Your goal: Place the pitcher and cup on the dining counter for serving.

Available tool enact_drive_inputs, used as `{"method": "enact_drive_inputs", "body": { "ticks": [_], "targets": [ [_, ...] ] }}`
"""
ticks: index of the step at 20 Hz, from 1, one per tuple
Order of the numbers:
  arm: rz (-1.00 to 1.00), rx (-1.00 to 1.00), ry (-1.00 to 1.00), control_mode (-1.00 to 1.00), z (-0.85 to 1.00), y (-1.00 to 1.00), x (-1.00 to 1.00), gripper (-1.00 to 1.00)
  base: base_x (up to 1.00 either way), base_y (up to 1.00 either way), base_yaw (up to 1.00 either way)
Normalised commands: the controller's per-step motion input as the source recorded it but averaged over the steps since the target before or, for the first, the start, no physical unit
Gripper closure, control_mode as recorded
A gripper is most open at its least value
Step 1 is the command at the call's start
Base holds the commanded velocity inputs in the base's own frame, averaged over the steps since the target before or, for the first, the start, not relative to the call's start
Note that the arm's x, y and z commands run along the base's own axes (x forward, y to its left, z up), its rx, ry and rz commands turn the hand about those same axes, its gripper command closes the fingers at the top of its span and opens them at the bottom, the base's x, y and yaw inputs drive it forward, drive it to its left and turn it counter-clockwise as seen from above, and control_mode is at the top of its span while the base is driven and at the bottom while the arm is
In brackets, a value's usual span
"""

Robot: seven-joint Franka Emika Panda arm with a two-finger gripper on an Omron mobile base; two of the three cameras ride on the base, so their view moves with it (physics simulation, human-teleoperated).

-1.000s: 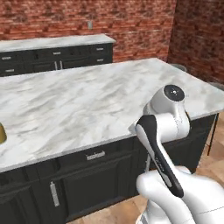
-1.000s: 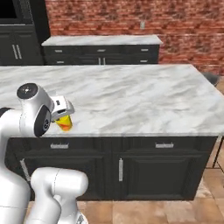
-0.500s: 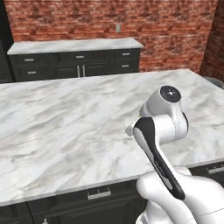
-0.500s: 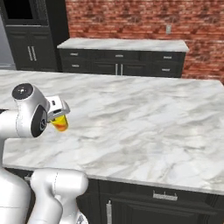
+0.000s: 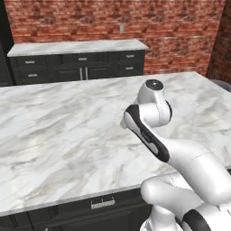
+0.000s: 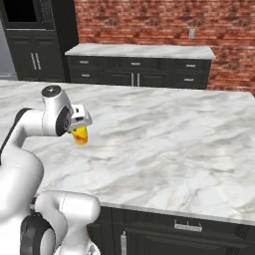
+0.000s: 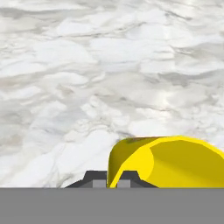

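End effector (image 6: 79,130) is clamped on the cup (image 6: 80,135), pinching it by the rim, so the little yellow cup with its red-orange mark hangs under the hand instead of sitting on anything. It's up in the air over the near-left part of the dining counter (image 6: 164,134), clear of the marble surface as far as I can tell. In the hand view the cup's open mouth sits right at the fingertips (image 7: 94,177) with bare marble beyond, so I'd guess the hand is tilted to look ahead at a drop spot. Rim grip makes sense for something this tiny. My read: carrying is basically done, lowering and letting go is what's left. Can't spot the pitcher.
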Motion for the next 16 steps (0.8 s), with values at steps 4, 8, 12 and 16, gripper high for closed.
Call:
{"method": "enact_drive_inputs", "body": {
  "ticks": [4, 8, 12, 16],
  "targets": [
    [-0.03, 0.00, 0.00, -1.00, -0.55, 0.03, 0.89, 1.00, 0.00, 0.00, 0.00],
    [-0.01, 0.00, 0.00, -1.00, -0.71, 0.08, 0.91, 1.00, 0.00, 0.00, 0.00],
    [0.00, 0.00, 0.00, -1.00, -0.97, 0.01, 0.36, 1.00, 0.00, 0.00, 0.00],
    [0.00, 0.00, 0.05, -1.00, -0.65, 0.19, 0.40, 1.00, 0.00, 0.00, 0.00]
  ]
}}
